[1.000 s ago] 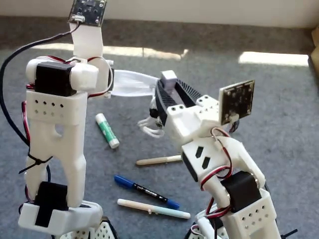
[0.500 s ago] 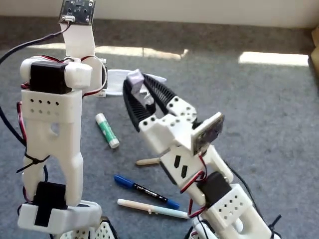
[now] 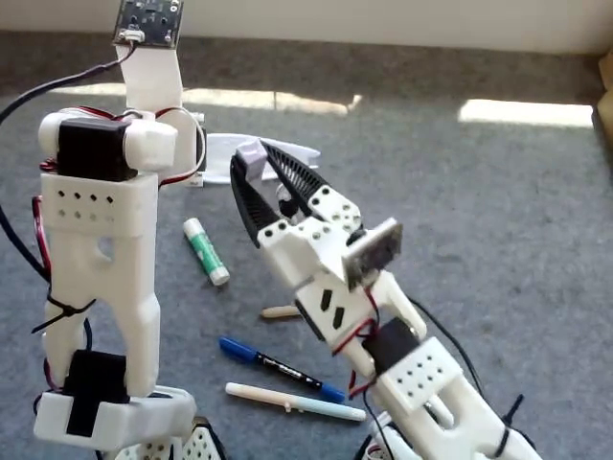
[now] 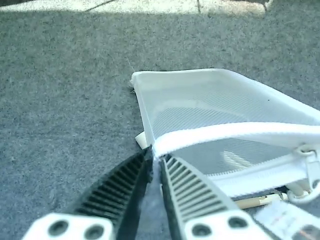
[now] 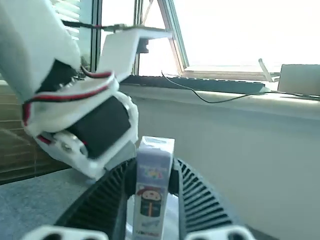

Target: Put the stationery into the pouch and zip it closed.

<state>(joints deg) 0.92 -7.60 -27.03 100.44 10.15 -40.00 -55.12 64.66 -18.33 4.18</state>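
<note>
Pinching rim of white mesh zip pouch (image 4: 215, 100) in left claw (image 4: 155, 161); clasping small lilac block (image 5: 153, 186) in right claw (image 5: 153, 167), near green glue stick (image 3: 206, 251), blue marker (image 3: 281, 369) on grey carpeted surface (image 3: 479, 211).

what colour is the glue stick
The glue stick is green with white ends; it shows best in the high view.

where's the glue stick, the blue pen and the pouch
glue stick (image 3: 206, 251), high view, middle of its green body
blue pen (image 3: 281, 369), high view, middle of its barrel
pouch (image 4: 225, 100), left wrist view, its mesh side
</note>
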